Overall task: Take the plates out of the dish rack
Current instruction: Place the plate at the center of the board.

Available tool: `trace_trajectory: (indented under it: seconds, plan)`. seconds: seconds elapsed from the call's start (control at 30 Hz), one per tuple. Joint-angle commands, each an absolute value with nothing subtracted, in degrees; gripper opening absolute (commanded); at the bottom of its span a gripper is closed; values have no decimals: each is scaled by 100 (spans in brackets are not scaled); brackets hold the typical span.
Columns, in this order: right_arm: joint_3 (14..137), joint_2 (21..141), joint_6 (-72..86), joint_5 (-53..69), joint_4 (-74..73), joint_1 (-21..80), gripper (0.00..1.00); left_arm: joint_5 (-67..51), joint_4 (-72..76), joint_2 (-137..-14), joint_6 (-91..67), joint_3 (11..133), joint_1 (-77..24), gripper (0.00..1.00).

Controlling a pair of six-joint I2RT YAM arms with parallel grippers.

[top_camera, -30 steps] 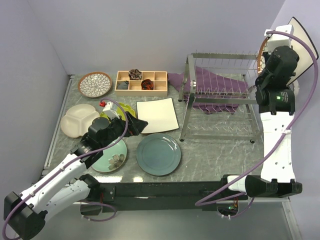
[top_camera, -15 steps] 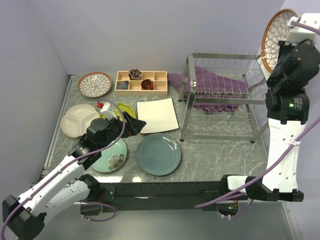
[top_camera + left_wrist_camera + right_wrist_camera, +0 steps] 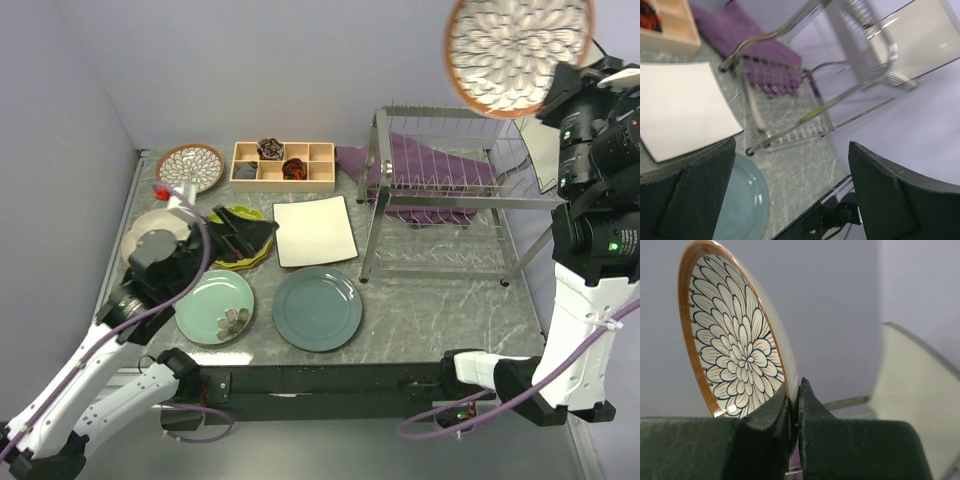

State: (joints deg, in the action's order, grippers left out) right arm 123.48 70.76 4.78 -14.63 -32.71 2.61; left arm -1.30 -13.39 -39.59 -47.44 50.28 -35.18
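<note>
While the right fingers are pinched shut on the lower rim of a petal plate, that plate is held high in the air above the right end of the rack, upright, its patterned face toward the top camera. A white square plate stands on edge at that end of the rack, beside the right arm. The left fingers are spread wide and hold nothing, hovering over a yellow-green plate at the left of the worktop. Flat on the worktop lie a second petal plate, a cream plate partly hidden by the left arm, a second white square, a teal plate and a floral plate. A purple cloth lies under the rack, and a wooden tray sits at the back.
</note>
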Motion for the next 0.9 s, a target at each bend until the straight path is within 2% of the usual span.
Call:
trace_trajectory:
  seconds: [0.0, 0.1, 0.23, 0.4, 0.6, 0.67, 0.8, 0.83, 0.87]
  plan:
    - [12174, 6742, 2205, 324, -2391, 798, 0, -201, -1512, -3517, -4423, 5633, -3525, 99]
    - [11594, 6549, 2364, 447, -2146, 1624, 0, -597, -1319, -3191, -4236, 5739, -3525, 99]
    - [11075, 6556, 2584, 537, -2065, 2573, 0, -466, -1643, -3015, -4122, 6116, -3533, 99]
    - [10627, 6758, 2277, -183, -1855, 4188, 0, -19, -1934, -2865, -4096, 6197, -3533, 100]
    - [10486, 7259, 1951, -984, -1680, 5334, 0, 228, -2030, -2751, -4236, 5863, -3525, 98]
    - [10459, 7391, 1881, -1185, -1652, 5633, 0, 509, -2213, -2803, -4271, 5836, -3533, 93]
    - [10204, 7444, 1854, -1292, -1424, 5871, 0, 773, -2355, -2795, -4298, 5757, -3533, 72]
    - [10143, 7444, 1837, -1292, -1406, 5897, 0, 834, -2347, -2778, -4307, 5722, -3533, 58]
    - [10082, 7436, 1828, -1292, -1363, 5967, 0, 948, -2347, -2743, -4333, 5696, -3533, 50]
